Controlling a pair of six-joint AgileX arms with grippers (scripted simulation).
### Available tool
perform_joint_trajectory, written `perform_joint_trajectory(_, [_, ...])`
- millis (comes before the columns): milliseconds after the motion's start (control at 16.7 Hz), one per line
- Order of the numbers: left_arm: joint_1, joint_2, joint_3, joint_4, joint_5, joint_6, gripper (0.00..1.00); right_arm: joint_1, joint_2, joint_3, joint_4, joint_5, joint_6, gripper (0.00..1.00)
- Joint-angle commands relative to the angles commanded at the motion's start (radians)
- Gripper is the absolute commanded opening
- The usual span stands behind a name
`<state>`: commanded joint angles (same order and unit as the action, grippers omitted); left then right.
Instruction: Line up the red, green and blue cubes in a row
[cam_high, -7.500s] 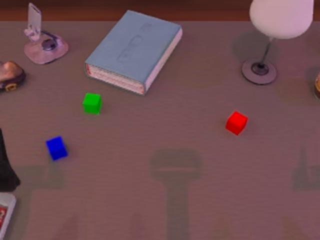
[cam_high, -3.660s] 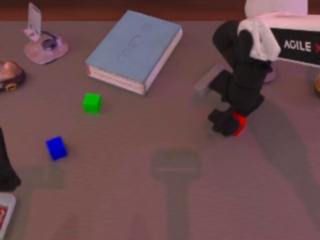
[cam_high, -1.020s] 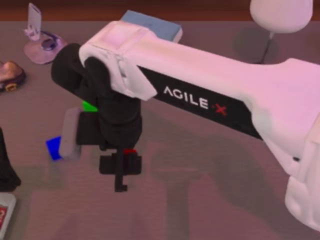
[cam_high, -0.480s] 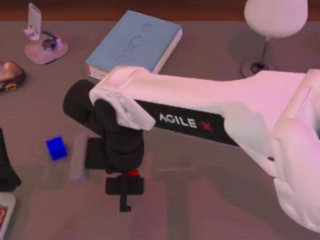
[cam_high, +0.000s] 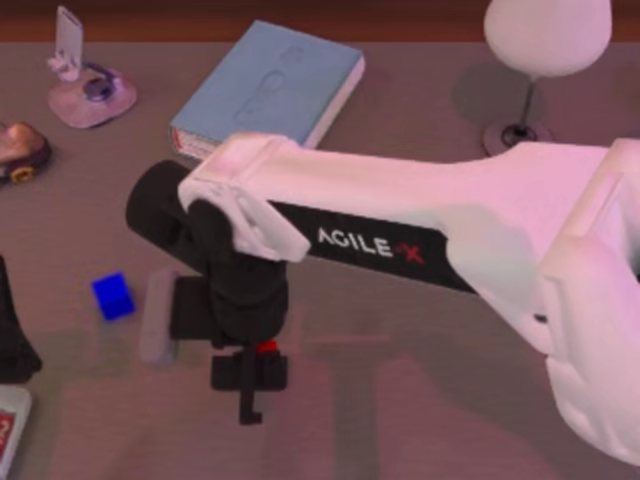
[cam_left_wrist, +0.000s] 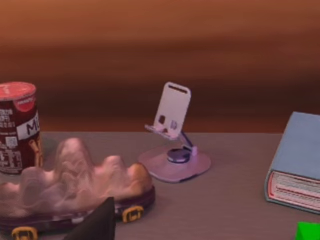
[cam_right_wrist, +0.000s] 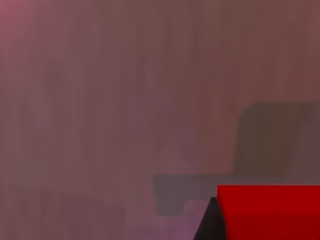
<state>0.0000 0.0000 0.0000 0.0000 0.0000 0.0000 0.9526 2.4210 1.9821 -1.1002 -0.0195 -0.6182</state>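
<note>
Fingers of the right gripper (cam_high: 252, 372) clamp the red cube (cam_high: 265, 347) over the near-left part of the tabletop (cam_high: 400, 400). Left of it sits the blue cube (cam_high: 113, 296). Farther back, the green cube (cam_left_wrist: 308, 232) lies near the pale-blue book (cam_high: 268, 85). At the left edge, the left arm's dark gripper (cam_high: 12, 335) is parked, its state unreadable.

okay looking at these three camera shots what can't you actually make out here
- Green cube: covered by the right arm in the top view; in the left wrist view only a corner shows at the frame edge.
- Red cube: mostly under the right gripper in the top view; cut off by the edge in the right wrist view.
- Left gripper: whether it is open or shut cannot be told.
- Blue cube: fully visible.
</note>
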Motion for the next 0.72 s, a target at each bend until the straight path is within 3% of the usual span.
perform_joint_trajectory(480, [0.0,0.0,0.0,0.0,0.0,0.0,1.0,0.0,0.0,0.0,0.0,0.0,0.0,0.98])
perform_joint_trajectory(720, [0.0,0.0,0.0,0.0,0.0,0.0,1.0,0.0,0.0,0.0,0.0,0.0,0.0,1.0])
